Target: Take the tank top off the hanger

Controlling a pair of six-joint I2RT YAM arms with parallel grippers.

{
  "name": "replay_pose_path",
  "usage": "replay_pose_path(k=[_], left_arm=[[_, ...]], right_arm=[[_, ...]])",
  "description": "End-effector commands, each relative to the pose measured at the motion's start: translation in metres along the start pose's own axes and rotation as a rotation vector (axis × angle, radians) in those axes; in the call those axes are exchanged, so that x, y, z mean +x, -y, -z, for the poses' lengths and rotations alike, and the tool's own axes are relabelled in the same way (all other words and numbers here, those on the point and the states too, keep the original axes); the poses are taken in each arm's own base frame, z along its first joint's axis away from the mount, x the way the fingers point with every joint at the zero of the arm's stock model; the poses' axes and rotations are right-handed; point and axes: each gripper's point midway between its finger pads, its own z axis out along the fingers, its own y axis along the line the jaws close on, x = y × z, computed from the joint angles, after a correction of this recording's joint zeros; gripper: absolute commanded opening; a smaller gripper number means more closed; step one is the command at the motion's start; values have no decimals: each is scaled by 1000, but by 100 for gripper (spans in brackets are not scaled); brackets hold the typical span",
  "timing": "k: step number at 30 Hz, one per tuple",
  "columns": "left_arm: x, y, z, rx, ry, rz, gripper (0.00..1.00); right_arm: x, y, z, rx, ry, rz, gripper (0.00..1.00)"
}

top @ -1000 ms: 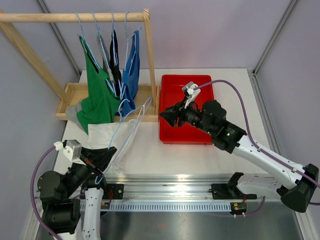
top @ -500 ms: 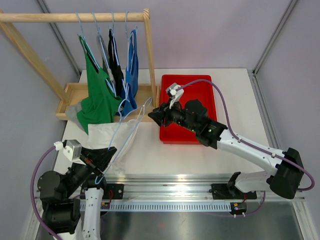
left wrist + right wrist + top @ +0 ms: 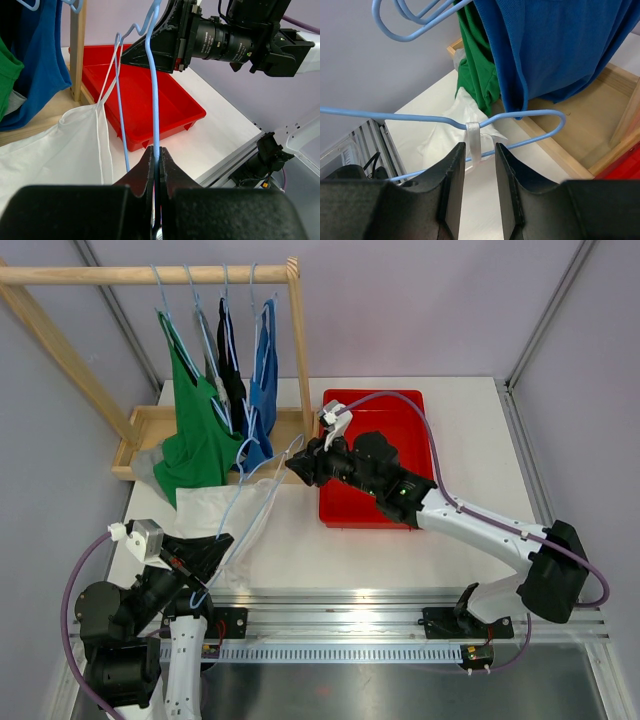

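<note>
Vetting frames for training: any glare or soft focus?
Top external: sharp, with glare on the metal rail. Left wrist: near jaws dark and soft, blue hanger crisp. Right wrist: jaws blurred, white strap in focus.

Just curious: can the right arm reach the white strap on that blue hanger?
Probably yes: the right claw is open; the white strap on the hanger lines up just ahead, nothing blocking.

bright even light; wrist views blurred up close
</note>
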Motion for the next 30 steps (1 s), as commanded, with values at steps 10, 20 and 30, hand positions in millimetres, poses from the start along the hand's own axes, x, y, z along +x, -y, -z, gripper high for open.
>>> replay_pose_path(k=[10, 20, 30], left_arm=[[-11, 5, 1, 15, 43, -31, 0], [-7, -5, 0, -25, 37, -40, 0], [-3, -10, 1, -54, 27, -46, 0]], right_arm=[[-26, -15, -15, -56, 76, 27, 24], [-22, -5, -14, 2, 54, 31, 0], [-27, 12, -9, 103, 43, 54, 0]])
